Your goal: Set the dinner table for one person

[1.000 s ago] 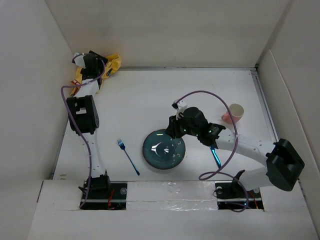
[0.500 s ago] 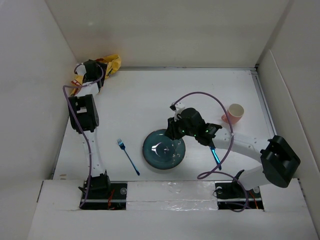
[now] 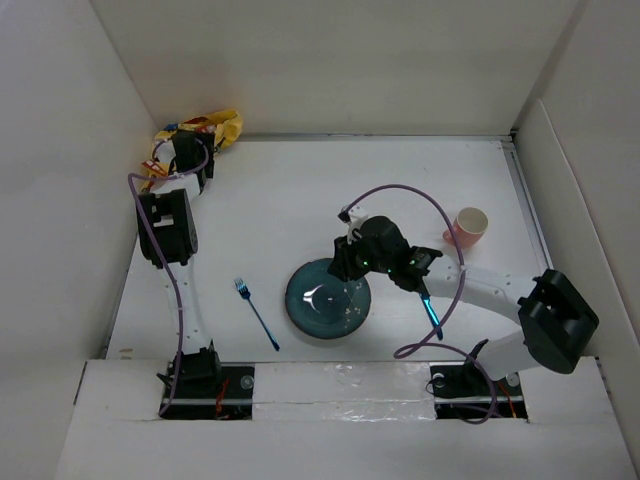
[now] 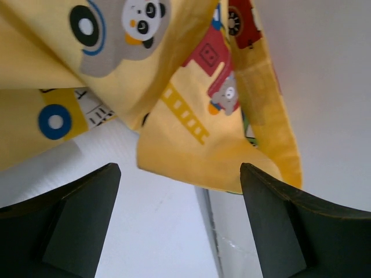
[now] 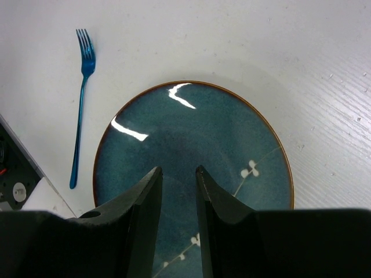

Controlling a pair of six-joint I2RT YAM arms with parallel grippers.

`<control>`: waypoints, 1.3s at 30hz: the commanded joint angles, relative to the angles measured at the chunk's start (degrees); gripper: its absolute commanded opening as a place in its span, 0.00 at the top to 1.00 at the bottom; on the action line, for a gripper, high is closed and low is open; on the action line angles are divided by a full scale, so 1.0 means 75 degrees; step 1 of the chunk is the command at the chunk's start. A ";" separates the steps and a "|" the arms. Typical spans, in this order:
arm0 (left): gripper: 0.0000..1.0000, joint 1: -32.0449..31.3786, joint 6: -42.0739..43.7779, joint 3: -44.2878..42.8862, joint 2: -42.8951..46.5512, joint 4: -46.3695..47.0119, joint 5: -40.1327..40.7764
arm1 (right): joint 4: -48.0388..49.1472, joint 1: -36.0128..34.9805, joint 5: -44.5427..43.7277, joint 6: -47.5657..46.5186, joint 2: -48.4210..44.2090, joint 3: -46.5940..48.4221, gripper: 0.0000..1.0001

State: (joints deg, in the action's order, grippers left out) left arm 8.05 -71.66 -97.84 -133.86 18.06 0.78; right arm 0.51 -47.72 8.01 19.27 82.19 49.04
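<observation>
The white dinner table holds a dark teal plate near the front middle, with a blue fork to its left. My right gripper hovers over the plate's far-right part. In the right wrist view its jaws stand narrowly apart with nothing between them, above the plate, with the fork at the left. My left gripper is at the far left corner by the yellow car-printed cloth. In the left wrist view it is wide open and empty just below the cloth.
A pink paper cup lies at the right side. A blue utensil lies right of the plate, partly under the right arm and its purple cable. White walls close in the table at the left, back and right.
My left gripper has drawn back a little from the corner, leaving more of the yellow cloth showing. My right gripper has barely moved over the plate.
</observation>
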 commanded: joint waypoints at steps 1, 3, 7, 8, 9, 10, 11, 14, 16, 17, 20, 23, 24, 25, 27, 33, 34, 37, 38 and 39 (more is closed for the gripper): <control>0.18 0.0039 -0.0476 -0.0009 0.0212 0.0896 -0.0326 | 0.0260 -0.0012 0.0162 -0.0038 0.0091 0.0247 0.65; 0.28 0.0039 -0.0686 -0.0125 0.0095 0.1141 -0.0349 | 0.0260 -0.0012 0.0197 -0.0038 0.0185 0.0270 0.65; 0.40 0.0039 -0.0863 -0.0571 -0.0292 0.1084 -0.0455 | 0.0166 -0.0012 0.0175 -0.0038 0.0279 0.0364 0.65; 0.41 0.0039 -0.0875 -0.0595 -0.0327 0.1060 -0.0443 | 0.0131 -0.0012 0.0058 -0.0049 0.0268 0.0387 0.65; 0.42 0.0039 -0.0910 -0.0618 -0.0385 0.1037 -0.0443 | 0.0108 -0.0012 -0.0001 -0.0084 0.0256 0.0399 0.65; 0.42 0.0039 -0.0957 -0.0595 -0.0386 0.1013 -0.0432 | 0.0049 -0.0012 -0.0036 -0.0096 0.0233 0.0423 0.65; 0.42 0.0039 -0.0969 -0.0583 -0.0398 0.1013 -0.0420 | 0.0049 -0.0012 -0.0106 -0.0096 0.0186 0.0434 0.65; 0.46 0.0039 -0.1028 -0.0525 -0.0409 0.0943 -0.0350 | -0.0010 -0.0012 -0.0142 -0.0120 0.0185 0.0504 0.65; 0.60 0.0039 -0.1063 -0.0583 -0.0444 0.0955 -0.0361 | -0.0033 -0.0012 -0.0119 -0.0108 0.0185 0.0528 0.65; 0.66 0.0039 -0.1098 -0.0595 -0.0468 0.0955 -0.0338 | -0.0033 -0.0012 -0.0154 -0.0096 0.0174 0.0528 0.65; 1.00 0.0039 -0.0958 -0.0688 -0.0445 0.1013 -0.0361 | -0.0033 -0.0012 -0.0294 -0.0073 0.0057 0.0528 0.65; 1.00 0.0039 -0.0455 -0.0806 -0.0002 0.1002 -0.0385 | -0.0033 -0.0012 -0.0493 -0.0026 -0.0119 0.0481 0.66; 1.00 0.0039 -0.0024 -0.0899 0.0140 0.1013 -0.0408 | -0.0033 -0.0012 -0.0505 0.0009 -0.0166 0.0493 0.66; 1.00 -0.0053 0.0201 -0.0992 0.0304 0.1013 -0.0536 | -0.0033 -0.0012 -0.0529 0.0056 -0.0236 0.0551 0.66; 1.00 -0.0241 0.0866 -0.1459 0.0808 0.0827 -0.0724 | 0.0048 -0.0012 -0.0587 0.0219 -0.0306 0.0575 0.66; 1.00 -0.1118 0.2532 -0.4652 0.1641 -0.1069 -0.1895 | 0.0716 0.0093 -0.0880 0.0606 -0.0810 0.0645 0.61; 1.00 -0.1248 0.2941 -0.5079 0.1734 -0.1386 -0.2094 | 0.0786 0.0094 -0.0904 0.0653 -0.0880 0.0680 0.59; 1.00 -0.1543 0.3179 -0.5704 0.2366 -0.1893 -0.2748 | 0.0974 0.0409 -0.0986 0.0829 -0.1161 0.0786 0.49; 1.00 -0.1635 0.3156 -0.5658 0.2832 -0.1847 -0.2926 | 0.0998 0.0503 -0.0940 0.0899 -0.1220 0.0821 0.45; 1.00 -0.1636 0.3168 -0.5449 0.3057 -0.1823 -0.3055 | 0.1056 0.0585 -0.0881 0.0993 -0.1337 0.0856 0.42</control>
State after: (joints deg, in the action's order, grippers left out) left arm -3.29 -52.58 -135.90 -122.63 4.25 -14.83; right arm 3.07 -45.25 2.57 24.49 75.05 52.18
